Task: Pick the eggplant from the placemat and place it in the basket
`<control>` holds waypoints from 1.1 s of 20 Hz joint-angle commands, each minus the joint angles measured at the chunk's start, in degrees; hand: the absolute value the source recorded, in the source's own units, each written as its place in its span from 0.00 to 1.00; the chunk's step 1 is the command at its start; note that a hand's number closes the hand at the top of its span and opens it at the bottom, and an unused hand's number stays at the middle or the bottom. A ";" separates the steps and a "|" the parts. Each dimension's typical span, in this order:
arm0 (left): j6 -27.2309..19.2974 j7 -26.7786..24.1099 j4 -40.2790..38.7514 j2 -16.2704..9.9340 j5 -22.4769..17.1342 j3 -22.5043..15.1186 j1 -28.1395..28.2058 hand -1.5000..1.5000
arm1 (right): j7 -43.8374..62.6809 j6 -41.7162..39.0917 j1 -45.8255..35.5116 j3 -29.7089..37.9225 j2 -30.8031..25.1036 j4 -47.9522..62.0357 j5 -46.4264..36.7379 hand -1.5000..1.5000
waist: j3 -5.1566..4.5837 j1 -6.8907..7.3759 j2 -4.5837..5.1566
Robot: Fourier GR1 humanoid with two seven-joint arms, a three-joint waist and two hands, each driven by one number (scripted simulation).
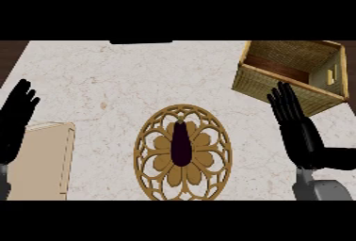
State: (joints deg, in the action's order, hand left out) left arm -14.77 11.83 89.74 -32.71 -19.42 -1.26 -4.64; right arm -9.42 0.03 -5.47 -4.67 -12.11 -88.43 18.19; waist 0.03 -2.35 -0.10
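The black right hand (pixel 300 134) stands with fingers straight, holding nothing, just below the square woven wicker basket (pixel 272 81). The black left hand (pixel 15 120) rests likewise released at the left edge. The dark purple elongated eggplant (pixel 182 143) lies centred on the round golden openwork placemat (pixel 212 160).

2 black hands: left hand (pixel 15 123), right hand (pixel 297 126); grey forearm (pixel 321 189), seemingly smooth, unmarked.

pale veined marble counter (pixel 104 80), dark wood floor (pixel 10 54) at left
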 commanded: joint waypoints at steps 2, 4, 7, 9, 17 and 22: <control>-0.69 2.92 -2.10 4.69 2.17 -5.54 -0.34 0.50 | 3.58 0.85 -9.35 -4.59 4.14 4.26 -2.08 1.00 | -0.02 2.99 0.42; 2.46 2.69 -4.53 6.06 0.95 -8.23 2.62 0.50 | 6.97 -0.12 -17.06 -8.52 6.24 7.25 -3.29 1.00 | -0.17 6.06 1.32; 5.25 4.28 -6.71 7.51 1.12 -12.71 4.90 0.50 | 8.24 -9.29 -23.68 -17.80 5.21 6.96 -6.74 1.00 | -0.49 9.58 1.98; 4.53 5.60 -7.72 9.30 1.96 -14.72 4.85 0.50 | 8.28 -5.42 -24.81 -23.75 11.82 11.02 -4.53 1.00 | -0.12 7.83 1.33; 4.45 3.35 -10.09 9.37 1.66 -12.43 7.39 0.50 | 25.62 12.63 -40.46 -35.88 12.05 19.26 -22.08 0.00 | -0.37 4.69 -0.24; 5.03 1.85 -11.28 9.29 1.65 -11.94 9.38 0.50 | 39.71 4.78 -54.39 -36.62 2.78 20.82 -29.77 0.00 | -0.44 2.96 -0.88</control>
State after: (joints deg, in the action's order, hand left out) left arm -10.74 12.51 81.85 -24.05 -16.75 -12.59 1.76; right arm 20.19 8.70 -50.43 -40.21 -5.35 -68.62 -6.49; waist 0.19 1.84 -0.83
